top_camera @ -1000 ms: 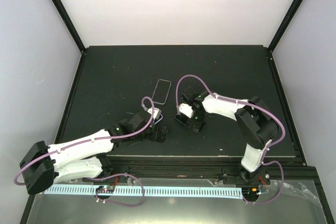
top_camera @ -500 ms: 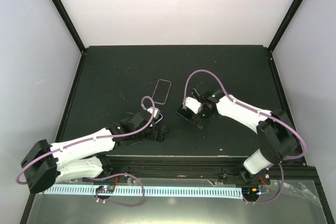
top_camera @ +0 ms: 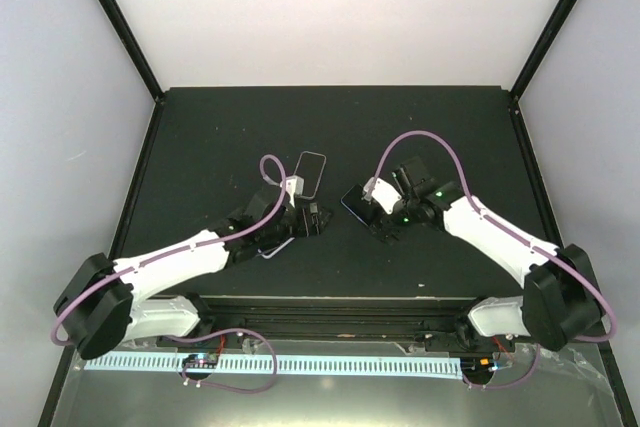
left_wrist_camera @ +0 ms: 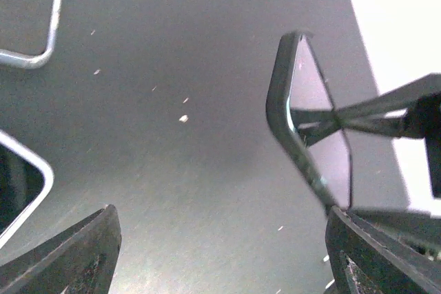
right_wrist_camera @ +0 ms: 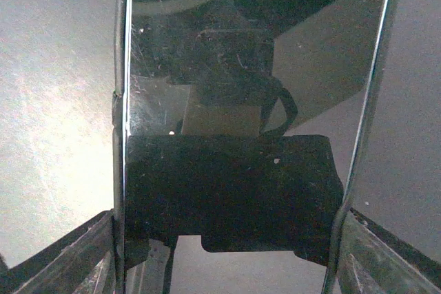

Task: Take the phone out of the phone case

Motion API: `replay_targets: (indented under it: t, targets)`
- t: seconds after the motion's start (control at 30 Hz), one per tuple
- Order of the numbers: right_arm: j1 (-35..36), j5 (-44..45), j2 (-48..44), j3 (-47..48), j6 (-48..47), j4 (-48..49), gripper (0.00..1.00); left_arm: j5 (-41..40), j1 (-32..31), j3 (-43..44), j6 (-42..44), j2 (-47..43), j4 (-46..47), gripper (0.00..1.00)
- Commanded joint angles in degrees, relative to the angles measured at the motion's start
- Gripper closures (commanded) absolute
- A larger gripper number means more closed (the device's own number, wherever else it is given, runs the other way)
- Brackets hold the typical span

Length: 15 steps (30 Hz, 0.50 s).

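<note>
Your right gripper (top_camera: 379, 219) is closed on the phone (top_camera: 353, 203), on its 2 long sides, just right of the middle of the top view. It looks stiff, smooth and slippery, so grip those edges. Your left gripper (left_wrist_camera: 224, 259) is wide and empty.

My right end effector (top_camera: 374, 211) holds the dark phone (top_camera: 351, 203) by one end, tilted above the black bench (top_camera: 200, 147) near its middle. My left end effector (top_camera: 308, 220) sits just beside the near end of the phone case (top_camera: 311, 175), which lies flat, apart from the phone.
</note>
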Motion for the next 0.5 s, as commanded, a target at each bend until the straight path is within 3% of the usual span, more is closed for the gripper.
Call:
replay_targets:
  t: [0.0, 0.23, 0.47]
  targets:
    - [-0.3, -5.7, -4.3, 0.1, 2.4, 6.9, 0.45, 0.9, 0.7, 0.7, -9.9, 2.6, 15.7, 0.19]
    - [-0.2, -8.4, -5.3, 0.4, 4.0, 6.7, 0.45, 2.5, 0.7, 6.0, -12.9, 10.4, 21.9, 0.29]
    - [-0.2, -8.3, -6.1, 0.2, 4.3, 7.1, 0.45, 8.0, 0.5, 8.8, -17.1, 17.6, 29.8, 0.53]
